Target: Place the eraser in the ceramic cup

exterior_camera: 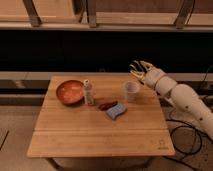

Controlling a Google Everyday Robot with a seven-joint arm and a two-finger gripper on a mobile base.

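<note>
The ceramic cup (131, 90) is a small whitish round cup standing upright on the right part of the wooden table (95, 135). My gripper (139, 70) is on the end of the white arm (182, 97) that reaches in from the right. It hovers just above and to the right of the cup, near the table's far right corner. I see no black eraser on the table; whether the gripper holds it is not visible.
An orange-brown bowl (70, 92) sits at the far left, with a slim pale bottle (88, 93) upright beside it. A flat reddish-brown object (106, 105) and a light-blue sponge (116, 111) lie mid-table. Black cables (187, 137) lie on the floor at the right.
</note>
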